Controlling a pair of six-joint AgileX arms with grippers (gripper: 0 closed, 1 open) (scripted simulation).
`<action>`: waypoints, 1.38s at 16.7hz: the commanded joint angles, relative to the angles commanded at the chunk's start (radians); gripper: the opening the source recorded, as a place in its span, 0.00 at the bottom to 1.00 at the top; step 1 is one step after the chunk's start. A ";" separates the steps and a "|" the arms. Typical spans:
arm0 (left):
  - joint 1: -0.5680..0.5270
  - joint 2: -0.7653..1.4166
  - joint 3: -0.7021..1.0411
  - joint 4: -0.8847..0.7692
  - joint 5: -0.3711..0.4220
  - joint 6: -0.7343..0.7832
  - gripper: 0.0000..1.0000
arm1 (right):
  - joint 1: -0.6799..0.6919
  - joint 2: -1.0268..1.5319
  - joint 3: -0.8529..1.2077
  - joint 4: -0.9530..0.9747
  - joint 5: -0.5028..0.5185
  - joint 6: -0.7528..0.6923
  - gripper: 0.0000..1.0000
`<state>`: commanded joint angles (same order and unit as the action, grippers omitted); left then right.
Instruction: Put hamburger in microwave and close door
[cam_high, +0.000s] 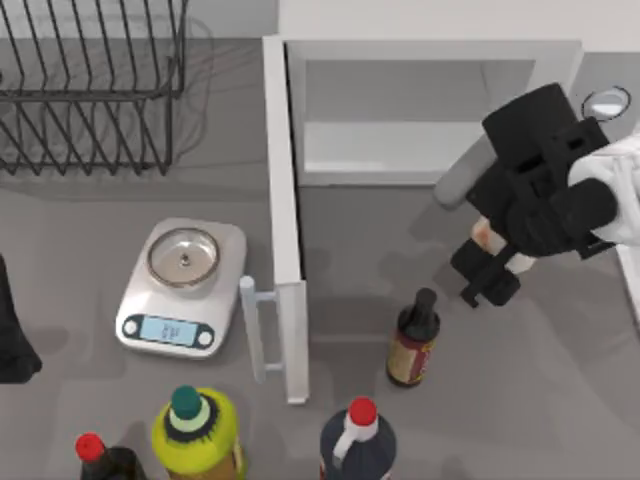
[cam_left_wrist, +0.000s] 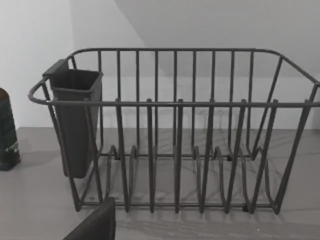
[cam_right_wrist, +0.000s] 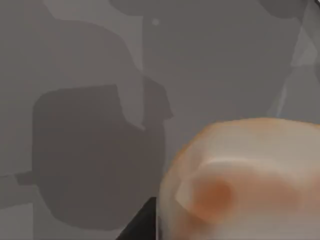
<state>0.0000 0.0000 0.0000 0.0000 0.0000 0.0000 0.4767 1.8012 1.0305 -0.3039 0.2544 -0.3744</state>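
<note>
Top view: our right gripper (cam_high: 493, 262) hangs above the table (cam_high: 560, 400) in front of the microwave (cam_high: 430, 110), toward the right end of its open cavity. The hamburger (cam_high: 487, 236) shows as an orange-tan sliver between the dark fingers, and in the right wrist view it sits close under the camera, pale on top and well clear of the table surface below. We judge the jaws closed on the bun and carrying it; how wide they stand we cannot tell. The door (cam_high: 284, 230) is swung fully out, edge-on to the camera, its bar handle (cam_high: 252, 330) facing the kitchen scale (cam_high: 182, 285). Our left arm is parked at the left edge of the table, its wrist camera looking at the dish rack (cam_left_wrist: 175, 130).

Risks, as we judge them: the bun is held off-centre, so a quick swing toward the cavity could let it slip. A low approach could catch the cavity's front lip. The brown bottle (cam_high: 413, 340) stands just in front of the gripper, near the door's closing arc, and may be knocked over.
</note>
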 joint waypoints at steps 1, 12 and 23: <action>0.000 0.000 0.000 0.000 0.000 0.000 1.00 | 0.008 0.037 0.009 0.080 0.028 0.051 0.00; 0.000 0.000 0.000 0.000 0.000 0.000 1.00 | 0.104 0.380 0.091 0.877 0.295 0.563 0.00; 0.000 0.000 0.000 0.000 0.000 0.000 1.00 | 0.095 0.416 0.133 0.974 0.299 0.615 0.00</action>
<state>0.0000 0.0000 0.0000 0.0000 0.0000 0.0000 0.5712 2.2168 1.1637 0.6700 0.5532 0.2404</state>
